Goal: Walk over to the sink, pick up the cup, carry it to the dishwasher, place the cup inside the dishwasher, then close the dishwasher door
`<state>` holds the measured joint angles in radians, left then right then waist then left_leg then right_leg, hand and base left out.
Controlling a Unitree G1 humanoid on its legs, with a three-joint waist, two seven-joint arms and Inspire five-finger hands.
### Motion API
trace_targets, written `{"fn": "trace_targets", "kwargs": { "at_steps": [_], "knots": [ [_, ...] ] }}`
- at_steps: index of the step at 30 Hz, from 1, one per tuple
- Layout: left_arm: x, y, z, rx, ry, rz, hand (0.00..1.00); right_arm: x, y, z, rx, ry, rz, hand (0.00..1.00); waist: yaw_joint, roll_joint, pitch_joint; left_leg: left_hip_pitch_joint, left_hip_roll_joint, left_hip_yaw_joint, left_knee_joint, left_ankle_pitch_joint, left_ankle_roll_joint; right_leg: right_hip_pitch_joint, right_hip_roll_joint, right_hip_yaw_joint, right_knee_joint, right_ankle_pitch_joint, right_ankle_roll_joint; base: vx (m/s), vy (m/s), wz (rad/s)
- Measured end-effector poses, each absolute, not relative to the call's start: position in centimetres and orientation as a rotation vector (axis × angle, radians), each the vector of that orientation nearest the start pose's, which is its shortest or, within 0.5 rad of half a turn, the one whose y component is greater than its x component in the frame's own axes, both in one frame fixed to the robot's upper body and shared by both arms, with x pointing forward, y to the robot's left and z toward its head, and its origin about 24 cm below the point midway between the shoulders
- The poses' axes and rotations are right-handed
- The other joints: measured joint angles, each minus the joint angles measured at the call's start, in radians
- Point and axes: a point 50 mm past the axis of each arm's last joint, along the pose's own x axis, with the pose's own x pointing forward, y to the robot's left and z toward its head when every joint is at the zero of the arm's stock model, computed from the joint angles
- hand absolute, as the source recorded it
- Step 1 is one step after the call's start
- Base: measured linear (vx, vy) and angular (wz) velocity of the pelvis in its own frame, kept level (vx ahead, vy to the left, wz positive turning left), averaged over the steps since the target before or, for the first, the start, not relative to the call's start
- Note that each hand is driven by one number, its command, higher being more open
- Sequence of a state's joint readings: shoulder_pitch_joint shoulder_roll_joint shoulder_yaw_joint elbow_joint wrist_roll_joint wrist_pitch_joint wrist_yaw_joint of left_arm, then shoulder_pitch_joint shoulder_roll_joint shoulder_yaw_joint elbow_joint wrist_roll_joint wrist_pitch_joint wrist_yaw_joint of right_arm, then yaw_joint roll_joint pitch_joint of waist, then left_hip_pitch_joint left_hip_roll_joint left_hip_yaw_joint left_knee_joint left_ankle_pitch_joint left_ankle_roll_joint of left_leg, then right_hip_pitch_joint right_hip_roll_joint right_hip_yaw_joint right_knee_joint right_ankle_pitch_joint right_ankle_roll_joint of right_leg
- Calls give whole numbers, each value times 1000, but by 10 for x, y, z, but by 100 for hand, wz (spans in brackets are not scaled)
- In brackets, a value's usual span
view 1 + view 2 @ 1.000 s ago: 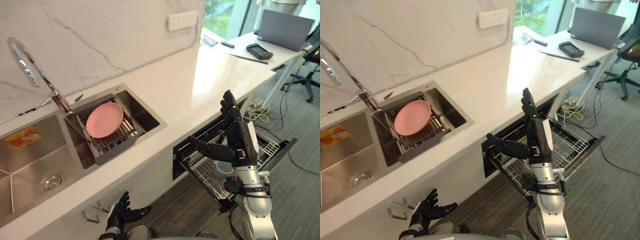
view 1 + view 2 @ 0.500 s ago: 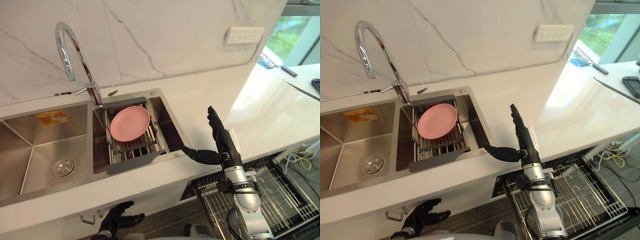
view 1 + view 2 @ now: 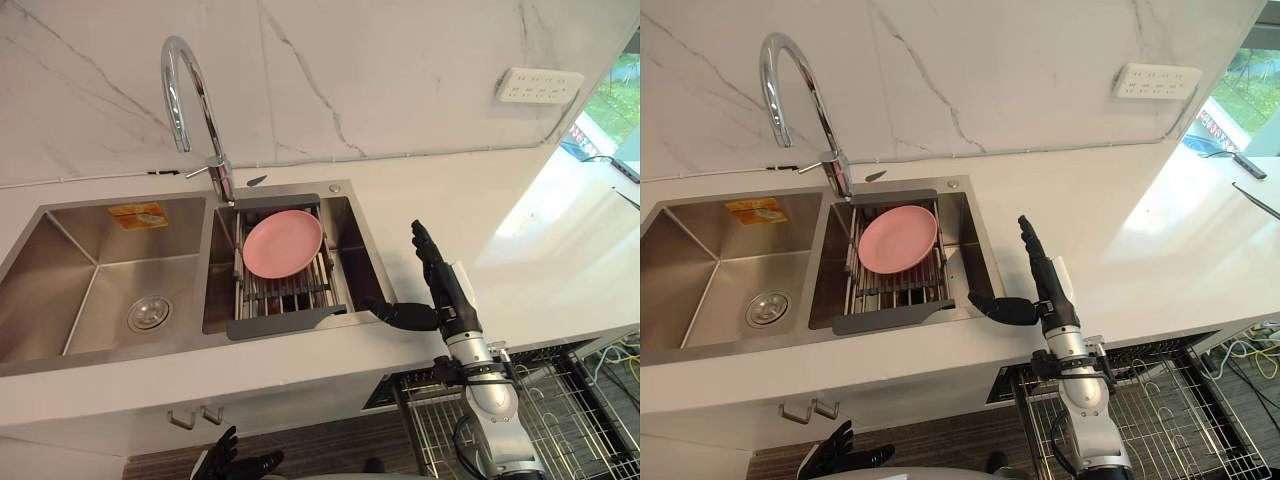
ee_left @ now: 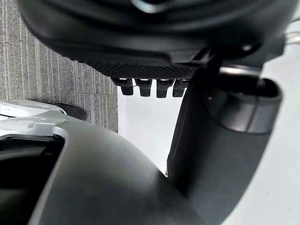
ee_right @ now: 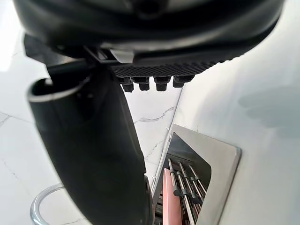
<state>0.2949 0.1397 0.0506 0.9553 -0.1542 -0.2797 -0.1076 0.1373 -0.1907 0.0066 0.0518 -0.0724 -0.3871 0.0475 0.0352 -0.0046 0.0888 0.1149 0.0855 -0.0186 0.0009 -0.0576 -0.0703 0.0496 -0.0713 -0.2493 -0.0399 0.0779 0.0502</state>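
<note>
Right robot hand (image 3: 448,298) flat open, empty, above desk (image 3: 480,230) beside sink (image 3: 100,270); from its wrist, plate (image 5: 167,197) seen edge-on. Left robot hand (image 3: 232,462) low, spread, empty. Dishwasher (image 3: 1160,410) rack out under desk. Cup: cannot tell where.

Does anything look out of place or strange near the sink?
Little stands out. The dishwasher rack is pulled out below the counter. A pink plate lies tilted on a drainer in the sink, and a sticker sits on the wall of the left basin. Nothing looks spilled or broken.
</note>
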Motion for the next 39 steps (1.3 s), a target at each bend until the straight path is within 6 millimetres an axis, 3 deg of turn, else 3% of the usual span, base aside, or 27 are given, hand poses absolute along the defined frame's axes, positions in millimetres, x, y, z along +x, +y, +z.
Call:
{"fn": "trace_targets", "kwargs": {
  "at_steps": [11, 14, 19, 23, 27, 33, 39],
  "knots": [
    [48, 217, -151, -70, 942, 194, 100, 216, -189, 30, -222, -147, 68, 100, -11, 5, -4, 12, 5, 61, -20, 0, 0, 2, 1, 27, -33, 15, 3, -8, 6, -8],
    [45, 219, -152, -76, 955, 209, 100, 214, -198, 30, -214, -141, 42, 100, -27, 5, -6, 12, 13, 124, -21, 4, -5, 14, -7, 3, -41, 17, 5, -6, 18, 15],
    [43, 219, -153, -84, 969, 245, 100, 214, -200, 31, -240, -142, 43, 100, -21, 3, -25, 12, 10, 133, -32, 21, -9, 34, -18, -47, -44, 16, 10, 6, 12, 30],
    [41, 219, -154, -95, 977, 259, 100, 227, -198, 43, -323, -189, 78, 100, 7, -1, -30, 15, 8, 132, -34, 26, -9, 44, -22, -64, -44, 15, 11, -29, 3, 11],
    [35, 219, -155, -116, 988, 294, 100, 239, -199, 53, -381, -228, 95, 100, 7, -4, -32, 21, 4, 112, -57, 46, -4, 56, -28, -93, -44, 12, 15, -69, -10, 19],
    [32, 221, -155, -126, 993, 316, 100, 250, -200, 55, -519, -216, 125, 100, 22, -13, -37, 21, 0, 112, -91, 68, 3, 56, -34, -115, -44, 10, 18, -57, -2, 13],
    [30, 222, -155, -134, 998, 331, 100, 273, -195, 58, -716, -202, 173, 100, 35, -19, -40, 18, -5, 105, -91, 71, 5, 57, -37, -124, -44, 10, 19, 0, 3, 3]
  ]
}}
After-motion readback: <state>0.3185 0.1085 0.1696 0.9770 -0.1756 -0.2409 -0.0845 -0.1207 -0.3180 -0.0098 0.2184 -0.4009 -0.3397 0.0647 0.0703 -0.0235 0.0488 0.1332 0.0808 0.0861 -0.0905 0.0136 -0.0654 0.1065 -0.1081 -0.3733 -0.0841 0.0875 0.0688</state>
